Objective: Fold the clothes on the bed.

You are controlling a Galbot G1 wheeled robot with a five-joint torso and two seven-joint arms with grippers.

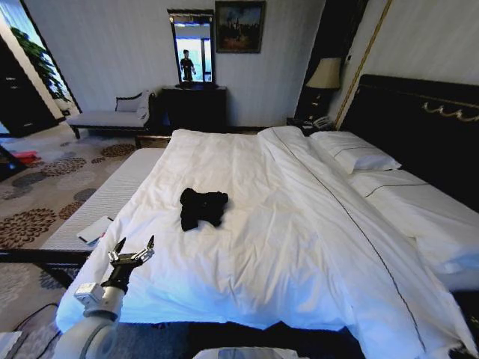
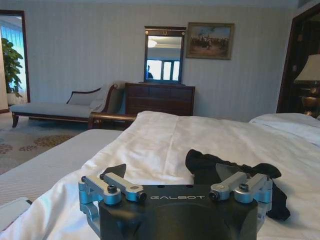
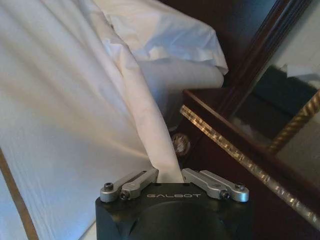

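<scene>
fingers [image 1: 133, 247] of left gripper [image 1: 135, 247] spread near one black t-shirt [image 1: 200, 207].

Pale striped walls [image 1: 112, 45] enclose the room. A dark dresser [image 1: 194, 107] stands against the far wall under a mirror [image 1: 192, 48], with a framed painting [image 1: 239, 26] beside it. A pale chaise [image 1: 112, 116] sits on patterned carpet [image 1: 37, 194]. 1 lamp [image 1: 325, 73] stands near the headboard.

Hotel-style bedroom: large bed [image 1: 299, 224] with white duvet, dark headboard [image 1: 419, 112], bedside lamp [image 1: 325, 75], dresser [image 2: 159, 98] under mirror [image 2: 164, 55], framed painting [image 1: 239, 26], chaise [image 2: 60, 107], patterned carpet [image 1: 45, 187].
</scene>
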